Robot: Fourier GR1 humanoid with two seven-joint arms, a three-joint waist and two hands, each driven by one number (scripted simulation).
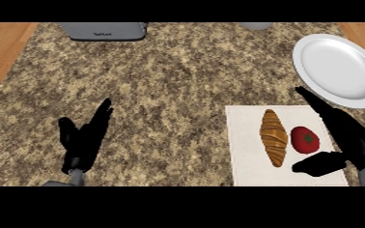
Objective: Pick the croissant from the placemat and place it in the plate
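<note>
Your croissant [273, 137] lies on the white placemat [246, 166] at the lower right of the frame, its long axis running almost straight up and down the picture, upper tip leaning slightly left; a red tomato [305, 139] sits just beside it on the right, between the pastry and your right hand [341, 135].

That right hand is plainly the nearer one; it stands open over the mat's right edge, fingers stretched toward the upper left of the frame and the thumb reaching left below the tomato; it holds nothing. So the croissant lies to the left of the hand, and the tomato stands in the straight path; I judge you will want to come in from above, or close across the pastry's narrow width, rather than sweep sideways.

The white plate [330, 53] is in the upper right, partly cut by the frame edge, its lower rim near the mat's top right corner; the carry is short, up and a little right, over bare counter [171, 72].

Your left hand [84, 140] rests open at the lower left, fingers up, well apart from the mat; a grey toaster [103, 31] at the top left is out of the way.
</note>
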